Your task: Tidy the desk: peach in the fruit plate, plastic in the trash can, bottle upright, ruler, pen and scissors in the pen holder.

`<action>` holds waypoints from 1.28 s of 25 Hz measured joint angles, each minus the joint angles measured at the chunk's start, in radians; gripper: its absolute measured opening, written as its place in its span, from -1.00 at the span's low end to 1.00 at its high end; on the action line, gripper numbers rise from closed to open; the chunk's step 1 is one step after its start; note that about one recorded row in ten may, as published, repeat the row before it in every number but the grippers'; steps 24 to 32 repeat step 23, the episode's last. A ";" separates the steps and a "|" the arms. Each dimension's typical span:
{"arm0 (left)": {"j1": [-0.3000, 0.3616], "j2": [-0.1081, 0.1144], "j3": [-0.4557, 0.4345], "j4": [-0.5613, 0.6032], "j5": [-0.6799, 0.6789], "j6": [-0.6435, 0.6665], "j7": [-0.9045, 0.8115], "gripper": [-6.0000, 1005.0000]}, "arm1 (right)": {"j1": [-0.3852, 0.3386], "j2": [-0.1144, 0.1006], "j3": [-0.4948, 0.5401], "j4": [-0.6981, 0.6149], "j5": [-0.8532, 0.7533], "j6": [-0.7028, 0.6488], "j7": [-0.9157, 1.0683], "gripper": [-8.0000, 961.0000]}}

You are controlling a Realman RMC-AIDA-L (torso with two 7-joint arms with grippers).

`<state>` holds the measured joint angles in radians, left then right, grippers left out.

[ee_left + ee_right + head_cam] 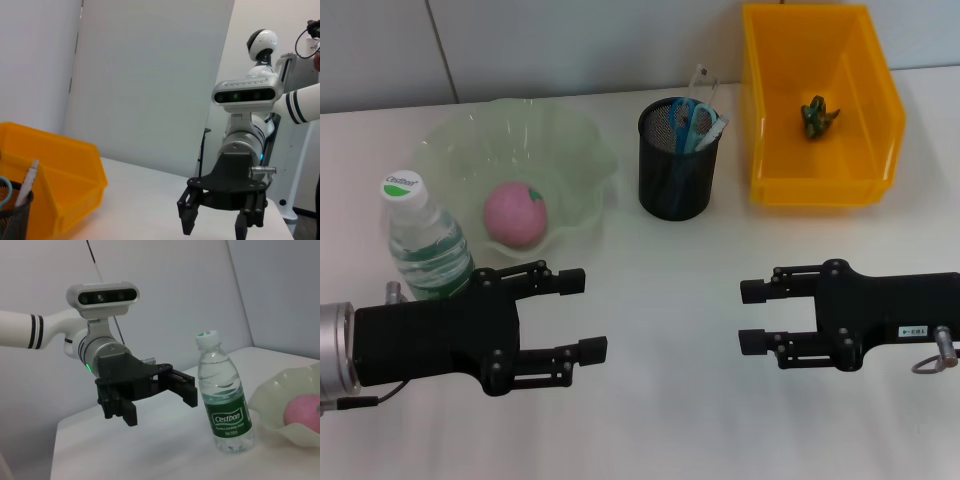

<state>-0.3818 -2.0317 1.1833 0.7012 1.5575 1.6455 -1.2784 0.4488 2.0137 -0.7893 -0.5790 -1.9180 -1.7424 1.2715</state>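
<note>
A pink peach [515, 213] lies in the pale green fruit plate [588, 150]. The water bottle [425, 242] stands upright left of the plate, just behind my left gripper [585, 316], which is open and holds nothing. The black mesh pen holder [677, 165] holds blue-handled scissors [684, 118], a pen [714, 130] and a clear ruler [704, 79]. A green piece of plastic [817, 115] lies inside the yellow bin that serves as trash can [820, 185]. My right gripper [748, 317] hovers open over the table in front of the bin, empty.
The white table ends at a wall behind the plate, holder and bin. Bare tabletop lies between the two grippers and in front of the pen holder. In the right wrist view the bottle [225, 400] stands close beside the plate's rim [272, 400].
</note>
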 joint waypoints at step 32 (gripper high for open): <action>0.004 0.002 -0.001 0.000 0.049 0.018 -0.018 0.59 | 0.004 0.006 0.008 0.001 -0.001 0.002 -0.002 0.33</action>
